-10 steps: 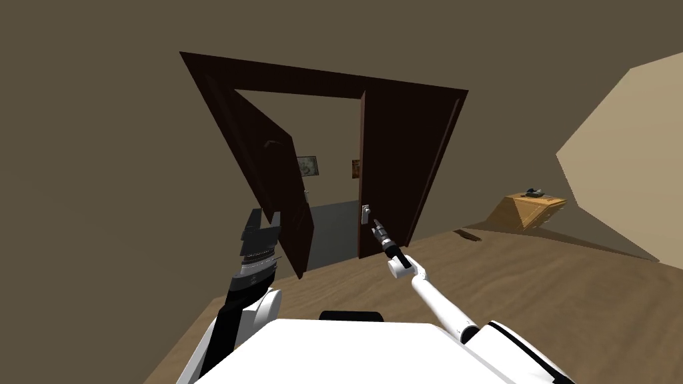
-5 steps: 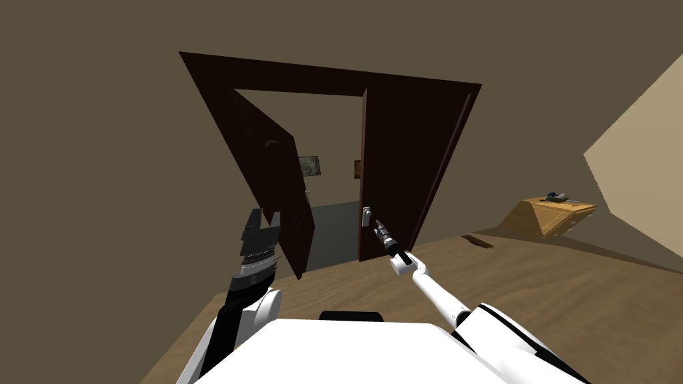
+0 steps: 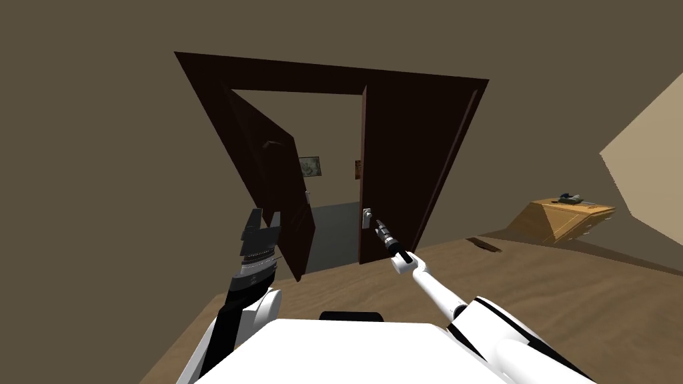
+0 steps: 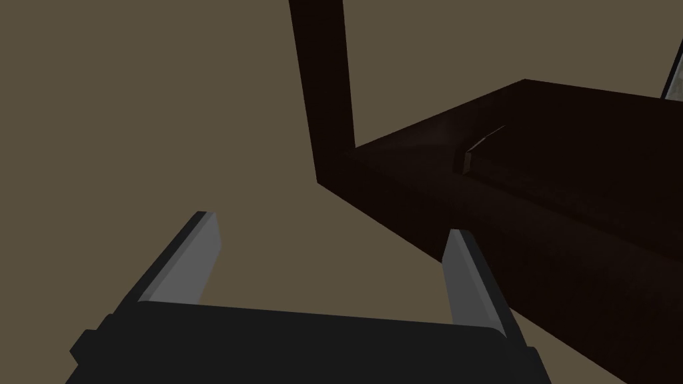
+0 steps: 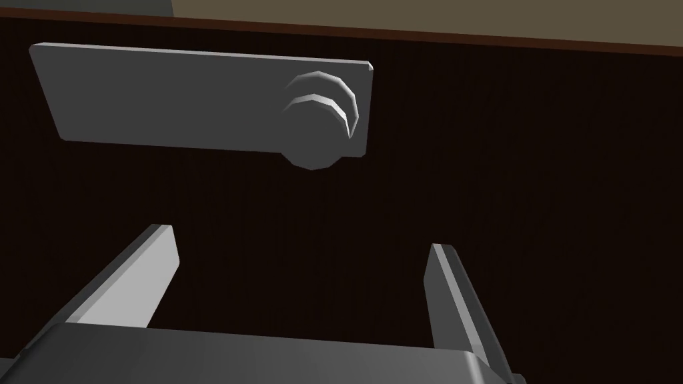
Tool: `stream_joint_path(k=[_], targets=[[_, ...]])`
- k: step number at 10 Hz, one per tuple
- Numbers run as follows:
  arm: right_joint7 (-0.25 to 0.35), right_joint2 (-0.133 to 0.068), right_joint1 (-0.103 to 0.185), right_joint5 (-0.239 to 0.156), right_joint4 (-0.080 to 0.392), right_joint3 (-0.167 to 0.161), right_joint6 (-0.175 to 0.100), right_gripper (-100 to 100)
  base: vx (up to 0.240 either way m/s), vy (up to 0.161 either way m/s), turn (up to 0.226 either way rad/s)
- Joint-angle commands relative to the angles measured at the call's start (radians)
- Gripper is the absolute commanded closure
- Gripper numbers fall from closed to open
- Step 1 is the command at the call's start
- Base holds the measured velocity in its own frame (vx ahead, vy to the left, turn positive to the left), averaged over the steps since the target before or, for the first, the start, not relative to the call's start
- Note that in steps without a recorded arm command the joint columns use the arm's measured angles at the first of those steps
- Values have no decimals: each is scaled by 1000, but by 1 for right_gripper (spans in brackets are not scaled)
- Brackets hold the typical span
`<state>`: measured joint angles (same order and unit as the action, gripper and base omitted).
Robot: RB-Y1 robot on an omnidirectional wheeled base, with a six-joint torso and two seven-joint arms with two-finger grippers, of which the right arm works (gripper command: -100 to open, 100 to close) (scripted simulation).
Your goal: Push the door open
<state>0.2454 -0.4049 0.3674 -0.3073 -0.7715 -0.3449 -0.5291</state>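
- Frame (image 3: 200, 83), dark, two leaves: right door leaf (image 3: 407, 153) fills its right half; left door leaf (image 3: 277, 180) is swung away from it.
- Right arm: stretched forward to the right door leaf's free edge.
- Left gripper (image 4: 330, 225): raised before the left door leaf, fingers apart, empty.
- Right gripper (image 5: 301, 240): fingers apart, empty, facing the right door leaf; contact cannot be told.
- Handle plate (image 5: 187, 100), grey, with knob (image 5: 320, 130): on the right door leaf, just beyond the right gripper's tips.
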Motion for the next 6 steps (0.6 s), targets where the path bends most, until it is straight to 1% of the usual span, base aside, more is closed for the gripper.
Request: stream_joint_path(k=[1, 4, 6], targets=[[-3, 3, 2, 0, 2, 5, 2, -100, 182, 22, 33], [-10, 12, 8, 2, 15, 20, 5, -100, 210, 21, 41], [-15, 17, 12, 3, 22, 28, 7, -100, 198, -7, 38]])
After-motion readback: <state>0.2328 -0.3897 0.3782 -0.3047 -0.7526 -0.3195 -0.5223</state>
